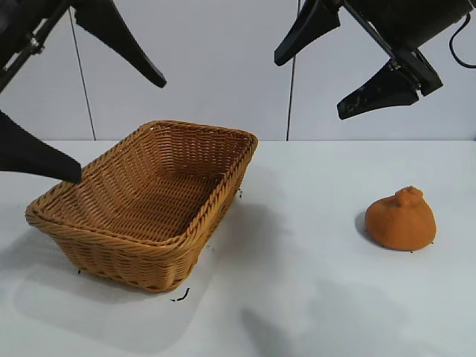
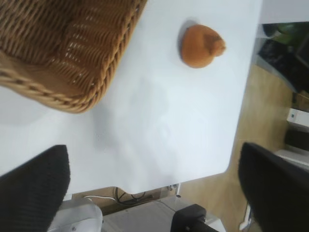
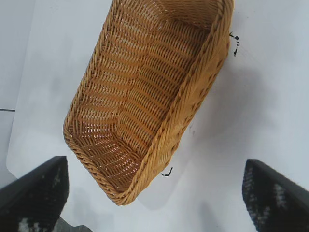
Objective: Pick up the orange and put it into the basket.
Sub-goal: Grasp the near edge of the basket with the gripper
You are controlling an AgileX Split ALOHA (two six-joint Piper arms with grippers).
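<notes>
The orange (image 1: 400, 219) sits on the white counter (image 1: 312, 297) in front of me, over on the right side. Its lumpy knob points up and nothing touches it. The basket (image 1: 197, 223) sits well apart from it, on the left side of the counter. I see nothing inside the basket. I can see small black marks on the counter (image 1: 181, 296) just beside its near corner.

My left hand (image 1: 104, 111) hangs in the air above the left end of the basket. Its two black fingers (image 1: 119, 37) are spread wide and hold nothing. From its wrist camera I see the basket's corner (image 2: 72, 72) and the orange (image 2: 200, 46) farther off.

My right hand (image 1: 338, 71) hangs high up, above the counter between the basket and the orange. Its fingers (image 1: 375, 93) are spread wide too, with nothing in them.
</notes>
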